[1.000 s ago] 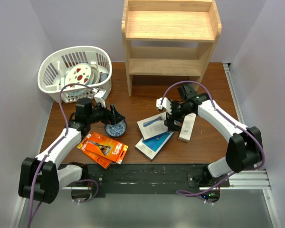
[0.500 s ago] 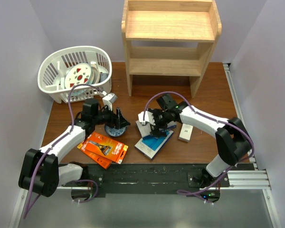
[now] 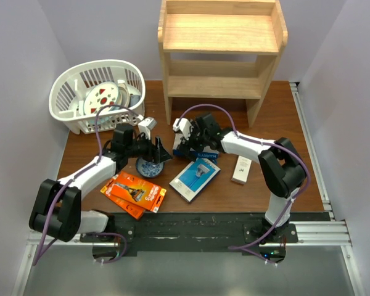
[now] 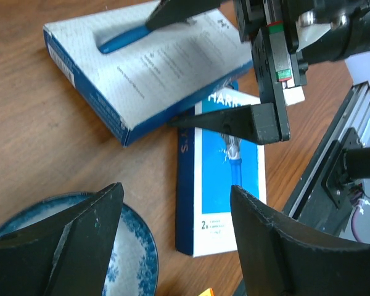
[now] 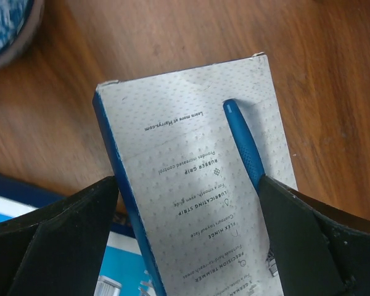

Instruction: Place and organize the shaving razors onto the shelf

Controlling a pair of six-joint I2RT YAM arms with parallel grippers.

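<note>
At the top centre of the overhead view stands the pine shelf (image 3: 221,34), at the far end of the brown table (image 3: 271,123). The razor packs all lie on the table below it, around the middle of the frame. A white box (image 5: 185,142) printed with a blue razor handle overlaps one end of a bright blue box (image 3: 195,179). A small white carton (image 3: 241,169) lies to their right, and orange packs (image 3: 134,192) lie at lower left.

The right hand (image 5: 188,182) is low over the white box with its fingers spread wide, one along each long side. Whether they press on the cardboard cannot be told.

Just to its left in the overhead view, the left hand (image 4: 176,191) also has its fingers apart and grips nothing. It hangs above a blue-patterned bowl (image 3: 147,168), pointing toward the two boxes.

A white slotted basket (image 3: 74,92) holding dishes sits at upper left, well apart from the packs.
</note>
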